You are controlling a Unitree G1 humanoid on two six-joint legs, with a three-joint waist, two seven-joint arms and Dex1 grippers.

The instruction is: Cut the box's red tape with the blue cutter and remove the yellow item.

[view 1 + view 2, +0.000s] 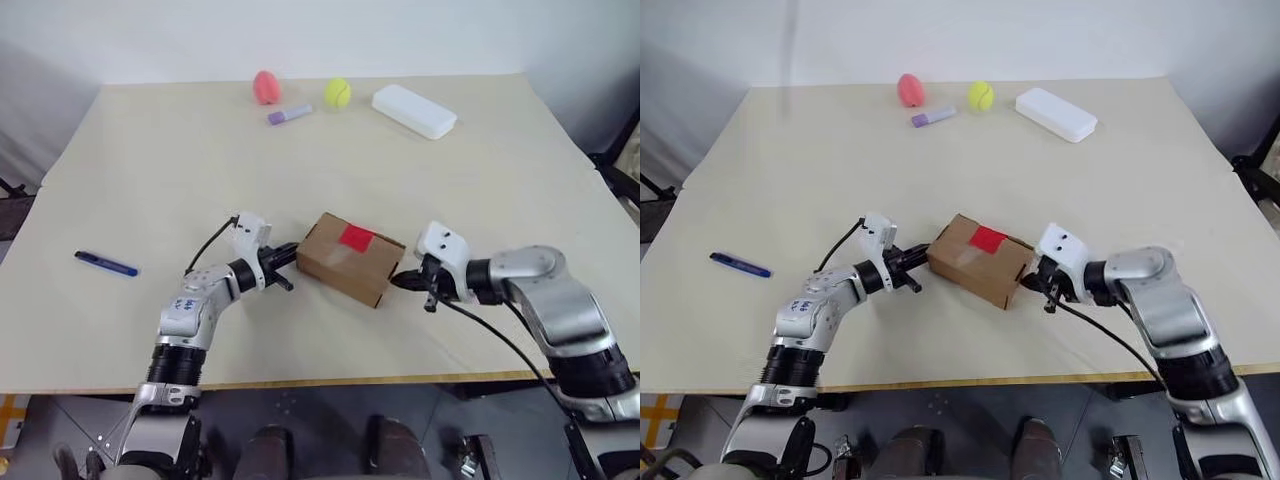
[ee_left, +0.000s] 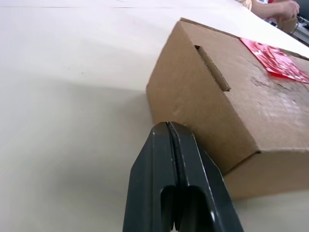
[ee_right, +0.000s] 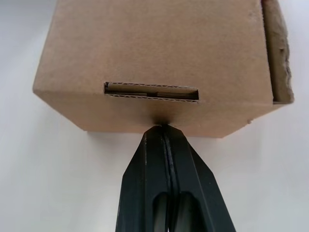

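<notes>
The brown cardboard box [image 1: 350, 257] is sat mid-table on the smooth cream tabletop [image 1: 150, 180], corrugated edges showing at the flap slots, with the glossy red tape [image 1: 357, 237] stuck square on top. It's bracketed from both ends: the left gripper [image 1: 284, 259] is pressed up to one end and the right gripper [image 1: 405, 279] to the other, each with its black tapered fingers clamped flat together on nothing. The thin blue cutter [image 1: 105, 263] is left lying well off to the left. A pink egg shape [image 1: 265, 87], a stubby purple tube [image 1: 288, 115], a fuzzy tennis ball [image 1: 337, 93] and a rounded white case [image 1: 413, 110] are lined along the far edge.
</notes>
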